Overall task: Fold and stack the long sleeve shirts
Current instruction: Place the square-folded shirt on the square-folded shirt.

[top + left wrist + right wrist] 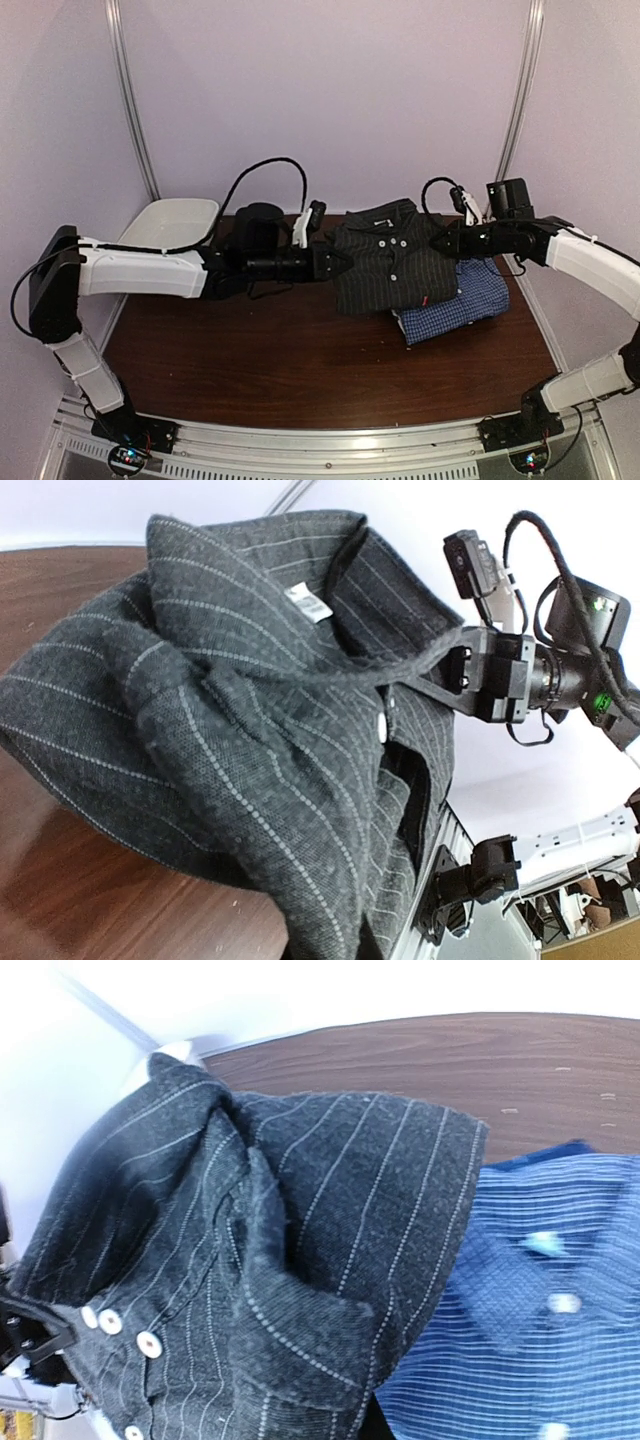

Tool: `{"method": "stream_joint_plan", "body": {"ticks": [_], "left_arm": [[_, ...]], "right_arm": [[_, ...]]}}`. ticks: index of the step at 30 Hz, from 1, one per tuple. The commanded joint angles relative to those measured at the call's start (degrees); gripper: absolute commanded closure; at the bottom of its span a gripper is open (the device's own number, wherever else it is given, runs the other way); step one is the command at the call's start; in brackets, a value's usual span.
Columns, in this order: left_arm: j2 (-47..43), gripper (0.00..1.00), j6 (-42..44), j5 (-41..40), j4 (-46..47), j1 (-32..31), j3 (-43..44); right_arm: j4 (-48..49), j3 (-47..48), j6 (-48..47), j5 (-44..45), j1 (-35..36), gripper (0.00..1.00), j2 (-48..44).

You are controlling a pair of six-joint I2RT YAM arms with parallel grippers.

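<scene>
Black shirt: we see the black pinstripe shirt [390, 260] folded, collar to the far side and placket buttons up, at the far middle of the table [300, 360], its right part overlapping the blue check shirt [470, 300].
Writing: a small white neck tag [312, 602] sits inside the collar; its print is too small for us to read. A tiny red mark shows near the shirt's front hem in the top view; we cannot read it either.
Blue shirt: folded flat on the wood, under and to the right of the black one, with its near right corner showing.
Left gripper: the left gripper [340, 262] is closed on the black shirt's left edge; in its own wrist view the cloth fills much of the frame and hides the fingers.
Right gripper: the right gripper [440, 675] is pinched shut on the shirt's right shoulder by the collar.
Nearby: a white tub [175, 222] stands at the far left corner, well apart from the shirts. A black cable [270, 175] loops above the left arm.
Edges: the blue shirt lies near the table's right edge.
Room: we see bare wood between the shirts and the arm bases.
</scene>
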Motion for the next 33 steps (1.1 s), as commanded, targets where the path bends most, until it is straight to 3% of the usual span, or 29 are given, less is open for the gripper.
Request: {"method": "stream_joint_plan", "body": {"ticks": [1, 6, 13, 22, 33], "left_arm": [[10.15, 1.0, 2.97, 3.48, -4.07, -1.63, 12.24], [22.91, 1.0, 4.77, 3.29, -9.63, -4.73, 29.78], [37.6, 1.0, 4.24, 5.38, -14.54, -6.38, 45.53], [39.24, 1.0, 1.93, 2.63, -9.28, -7.09, 38.88], [39.37, 1.0, 2.12, -0.08, -5.42, -8.55, 34.68]], "right_arm": [[-12.07, 3.45, -11.13, 7.0, -12.78, 1.0, 1.5], [-13.1, 5.86, -14.77, 5.8, -22.75, 1.0, 4.77], [-12.38, 9.82, -16.41, 5.94, -28.18, 1.0, 10.14], [-5.5, 7.64, -16.01, 4.84, -28.32, 0.98, 16.41], [-1.86, 8.8, -15.15, 7.71, -28.23, 0.84, 20.77]]}}
